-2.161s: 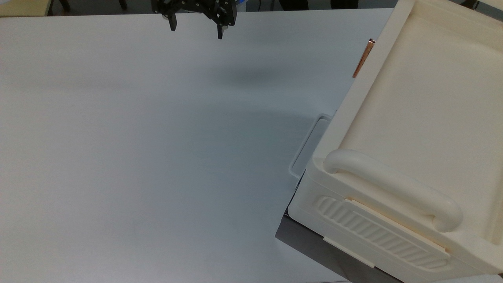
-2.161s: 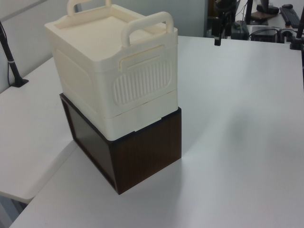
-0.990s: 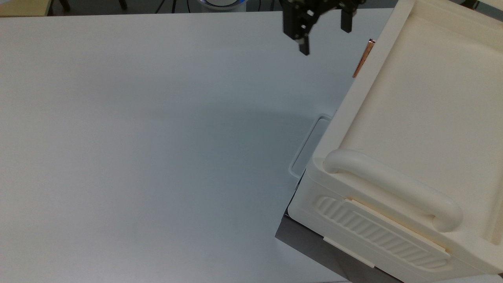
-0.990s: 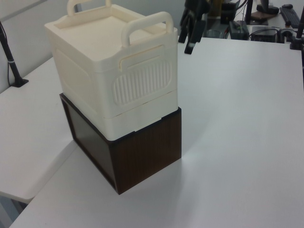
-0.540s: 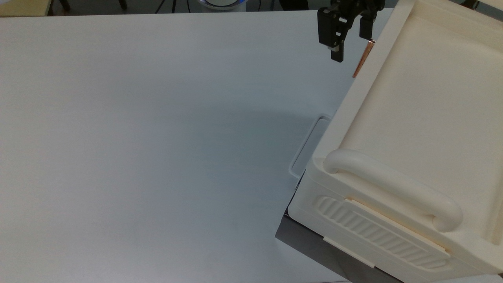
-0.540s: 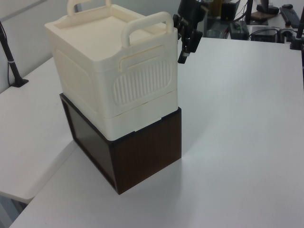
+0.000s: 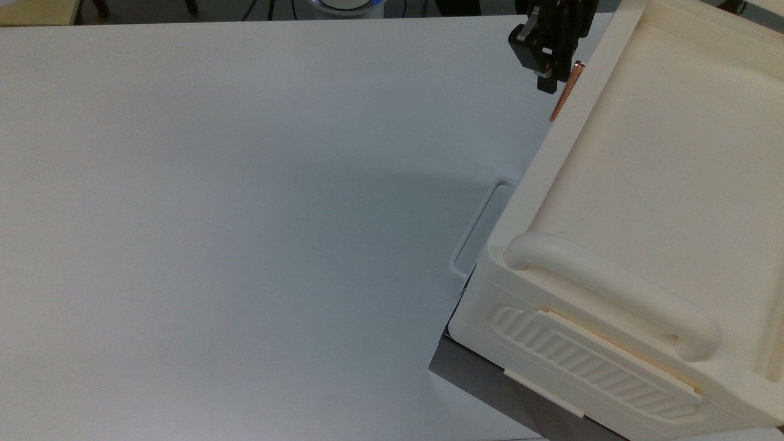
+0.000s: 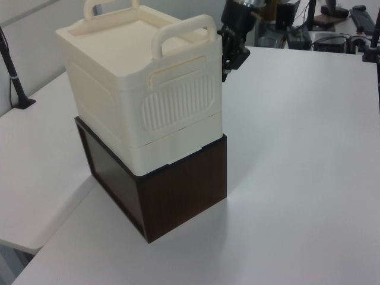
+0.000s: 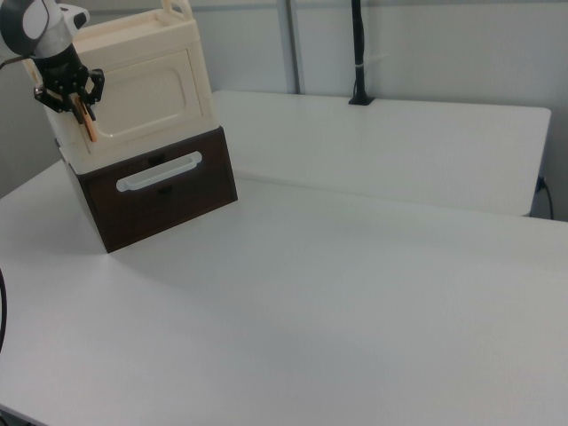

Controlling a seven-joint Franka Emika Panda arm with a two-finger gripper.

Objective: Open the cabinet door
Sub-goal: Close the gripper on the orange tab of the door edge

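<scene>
Gripper [image 7: 549,72] at 1 o'clock in the top view, fingers nearly shut around copper bar handle [image 7: 564,93]; contact unclear. Seat fully, then swing cabinet door [image 9: 142,96] outward along hinge arc.

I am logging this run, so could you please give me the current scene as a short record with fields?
cabinet: cream box standing on a dark brown base unit
cabinet door: cream panel with recessed inset, flush with the cabinet, looks shut
door handle: copper bar at the right view's left end of the door
gripper: at the copper bar, fingers close together about it
surface: white table
task state: door not yet opened
</scene>
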